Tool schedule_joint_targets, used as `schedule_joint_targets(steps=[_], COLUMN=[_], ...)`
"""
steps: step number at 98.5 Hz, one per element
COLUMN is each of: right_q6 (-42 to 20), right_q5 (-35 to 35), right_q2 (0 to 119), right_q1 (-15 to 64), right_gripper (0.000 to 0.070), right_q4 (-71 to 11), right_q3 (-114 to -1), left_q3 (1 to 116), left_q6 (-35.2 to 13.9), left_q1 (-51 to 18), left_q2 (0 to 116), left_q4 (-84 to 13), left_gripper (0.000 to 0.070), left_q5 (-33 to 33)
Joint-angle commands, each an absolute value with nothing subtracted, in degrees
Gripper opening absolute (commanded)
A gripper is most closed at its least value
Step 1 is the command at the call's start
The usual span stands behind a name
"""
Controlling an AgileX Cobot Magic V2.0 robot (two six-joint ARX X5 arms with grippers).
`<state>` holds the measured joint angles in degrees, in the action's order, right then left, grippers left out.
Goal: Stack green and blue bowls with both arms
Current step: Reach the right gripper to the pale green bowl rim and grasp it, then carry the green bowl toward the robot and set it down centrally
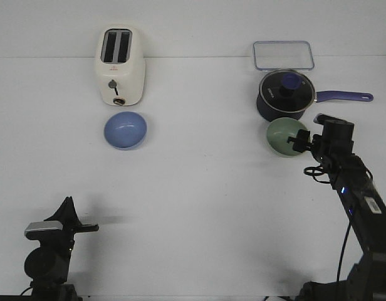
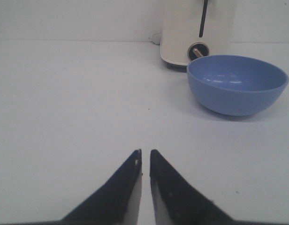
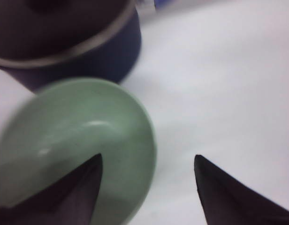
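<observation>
The light blue bowl (image 1: 125,130) sits upright on the white table in front of the toaster; it also shows in the left wrist view (image 2: 236,84). The pale green bowl (image 1: 284,137) sits just in front of the navy saucepan. My left gripper (image 1: 68,205) is low at the near left, far from the blue bowl, with its jaws together and empty (image 2: 145,153). My right gripper (image 1: 300,142) is open at the green bowl's right rim. In the right wrist view (image 3: 148,157) one finger is over the inside of the green bowl (image 3: 74,140) and the other is outside it.
A cream toaster (image 1: 119,66) stands at the back left, directly behind the blue bowl. A dark navy lidded saucepan (image 1: 286,94) with a long handle touches or nearly touches the green bowl. A clear lidded container (image 1: 283,55) lies behind the pan.
</observation>
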<state>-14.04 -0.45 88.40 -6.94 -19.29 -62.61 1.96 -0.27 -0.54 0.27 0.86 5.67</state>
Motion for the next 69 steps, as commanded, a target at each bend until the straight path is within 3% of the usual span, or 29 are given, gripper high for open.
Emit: schedule_joint_targets(steps=[1,11,35,56,69], right_q6=[-13.2,-13.6,-13.7,-13.6,-13.6], right_q5=[-2.3,-3.8,-4.5,-4.9,-9.2], right_q2=[92.1,95.6,97.5,94.4,86.8], right_q1=[-7.2,-7.5,-7.5,-7.6,-7.2], right_gripper=[0.0409,0.0364,0.0000,0.0000,0.0000], right_q4=[-18.0,-15.4,-12.5,-14.0,-17.0], right_q3=[-64.2,-64.3,-64.3,-64.2,-63.9], left_q3=[0.8,0.8,0.8,0.8,0.8], left_q6=[0.6,0.6,0.6,0.6,0.6], left_q1=[-0.6,-0.6,-0.6,-0.6,-0.6], left_q2=[0.2,0.2,0.2,0.2,0.2], left_q4=[1.7,1.7,1.7,1.7,1.7], left_gripper=[0.0015,0.0015,0.0015,0.0015,0.0015], left_q5=[5.5,5.5,5.5,5.5,5.5])
